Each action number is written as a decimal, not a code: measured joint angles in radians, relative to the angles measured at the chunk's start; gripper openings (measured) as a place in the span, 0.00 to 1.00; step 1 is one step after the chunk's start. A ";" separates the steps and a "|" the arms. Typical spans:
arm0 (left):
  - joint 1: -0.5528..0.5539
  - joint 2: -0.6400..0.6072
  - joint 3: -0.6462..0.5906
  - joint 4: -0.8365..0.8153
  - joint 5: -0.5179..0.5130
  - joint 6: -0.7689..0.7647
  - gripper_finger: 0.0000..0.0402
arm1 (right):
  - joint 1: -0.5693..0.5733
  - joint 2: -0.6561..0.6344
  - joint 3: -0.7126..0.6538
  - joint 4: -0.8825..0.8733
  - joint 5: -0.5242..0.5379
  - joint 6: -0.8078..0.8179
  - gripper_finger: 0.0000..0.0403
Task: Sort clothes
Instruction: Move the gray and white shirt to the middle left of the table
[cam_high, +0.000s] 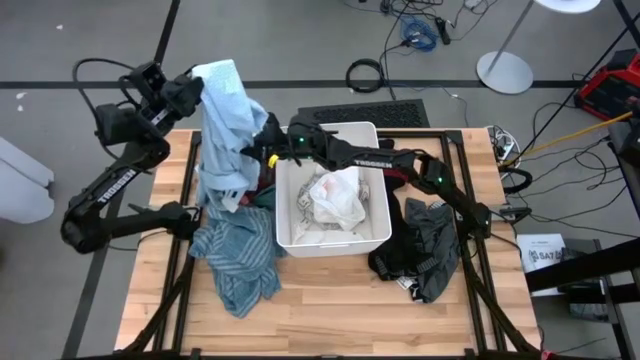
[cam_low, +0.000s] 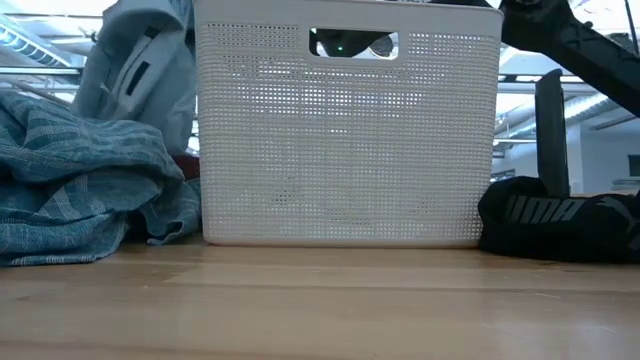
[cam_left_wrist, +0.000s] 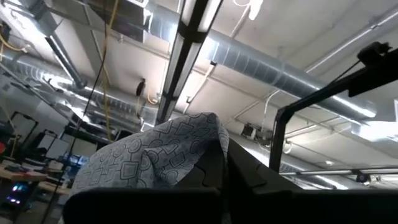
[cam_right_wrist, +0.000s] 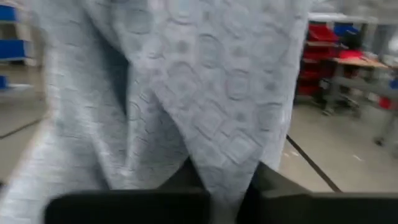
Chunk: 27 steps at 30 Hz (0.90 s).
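Note:
A light blue patterned garment hangs over the table's far left part, its lower end resting on the clothes heap. My left gripper is shut on its top. My right gripper reaches level across the white bin and is shut on the garment's right side. A teal striped garment lies on the table near the bin's left wall. Black and dark grey clothes lie to the right of the bin. White-grey clothes lie inside the bin. My left gripper holds the garment's upper end pinched between its two fingers, which slant upward. The cloth bunches over the fingertips in several folds and hangs down from them. My right gripper pinches a fold of the hanging cloth at about mid height. It comes level from the table's right side. The garment drapes in front of the fingers and hides the exact spot.
The bin stands mid-table, its perforated wall facing the low camera. A bit of red cloth shows between the bin and the hanging garment. Black frame rails run along the table's sides. Bare wood lies along the near edge.

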 joint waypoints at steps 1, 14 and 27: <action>0.000 -0.006 0.000 0.000 0.008 0.002 0.01 | 0.001 -0.001 0.000 0.012 -0.026 0.002 0.03; 0.000 -0.117 0.000 -0.004 0.124 0.002 0.01 | 0.042 -0.166 0.002 0.118 -0.336 0.118 0.00; -0.014 -0.225 0.001 0.037 0.143 -0.005 0.01 | 0.199 -0.306 0.001 0.157 -0.448 0.119 0.00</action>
